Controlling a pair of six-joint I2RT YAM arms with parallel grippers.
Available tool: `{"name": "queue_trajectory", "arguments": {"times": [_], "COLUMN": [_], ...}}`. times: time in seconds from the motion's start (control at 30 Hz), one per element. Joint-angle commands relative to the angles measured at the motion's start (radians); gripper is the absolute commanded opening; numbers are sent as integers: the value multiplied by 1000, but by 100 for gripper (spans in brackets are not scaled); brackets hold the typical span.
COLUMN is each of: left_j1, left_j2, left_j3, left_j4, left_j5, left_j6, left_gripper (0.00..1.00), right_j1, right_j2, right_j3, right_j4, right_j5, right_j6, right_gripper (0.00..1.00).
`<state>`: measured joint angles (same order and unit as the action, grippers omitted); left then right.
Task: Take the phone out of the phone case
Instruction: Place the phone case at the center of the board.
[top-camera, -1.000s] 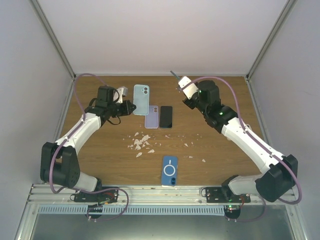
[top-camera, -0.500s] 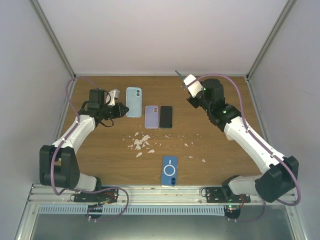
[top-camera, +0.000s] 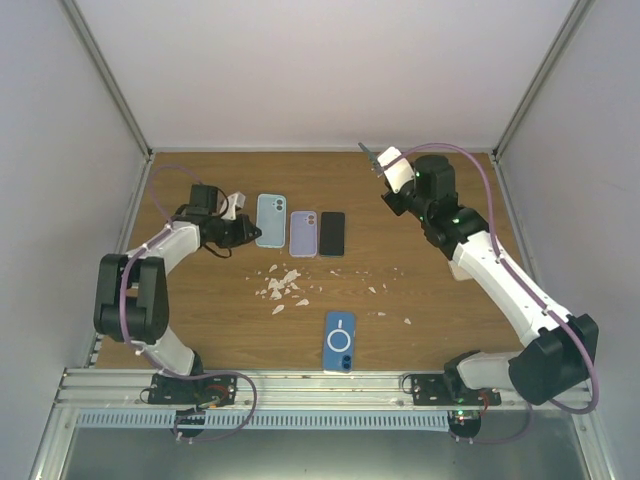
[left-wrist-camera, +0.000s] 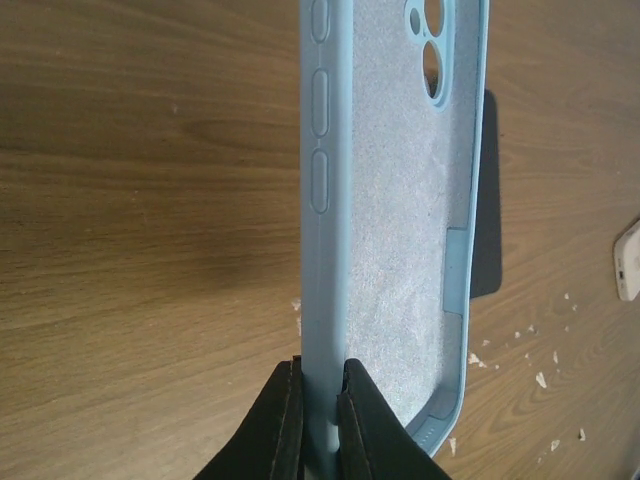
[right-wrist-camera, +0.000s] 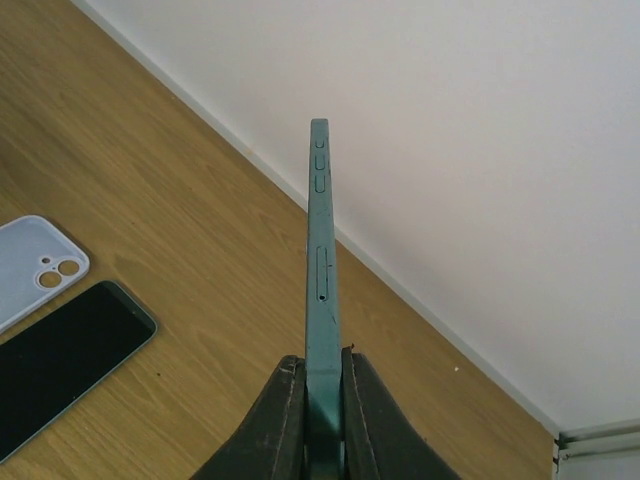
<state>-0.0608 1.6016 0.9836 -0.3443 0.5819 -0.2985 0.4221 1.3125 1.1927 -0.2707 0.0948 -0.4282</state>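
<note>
I see the teal phone (right-wrist-camera: 318, 270) out of its case, pinched edge-on in my right gripper (right-wrist-camera: 321, 378) above the table's (top-camera: 440, 300) far right. My left gripper (left-wrist-camera: 320, 400) is clamped on the rim of the empty light-blue case (left-wrist-camera: 395, 210), beside a lilac case (top-camera: 304, 233) and a black phone (top-camera: 332, 233)

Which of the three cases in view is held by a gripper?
The light blue case, farthest left: the left gripper is shut on its side wall. The lilac case and the dark blue case lie flat, touched by no gripper.
</note>
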Motion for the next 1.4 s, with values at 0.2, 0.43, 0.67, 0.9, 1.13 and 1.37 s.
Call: {"name": "queue_trajectory", "arguments": {"times": [0.2, 0.43, 0.67, 0.9, 1.13, 1.37], "left_j1": [15, 15, 16, 13, 13, 9], "left_j2": [161, 219, 264, 275, 241, 220], "left_j3": [108, 124, 135, 118, 80, 57], "left_j4": [7, -5, -17, -24, -22, -17], "left_j5": [-7, -25, -53, -63, -47, -36], "left_j6": [15, 21, 19, 27, 22, 23], "left_gripper": [0, 0, 0, 0, 0, 0], "right_j1": [-12, -14, -13, -14, -14, -14], "right_j2": [-17, -5, 6, 14, 18, 16], "right_j3": [20, 23, 27, 28, 31, 36], "right_j4": [45, 42, 43, 44, 47, 43], "right_j5": [-27, -30, -32, -32, -36, -37], "right_j6": [26, 26, 27, 26, 28, 29], "right_gripper": [0, 0, 0, 0, 0, 0]}}
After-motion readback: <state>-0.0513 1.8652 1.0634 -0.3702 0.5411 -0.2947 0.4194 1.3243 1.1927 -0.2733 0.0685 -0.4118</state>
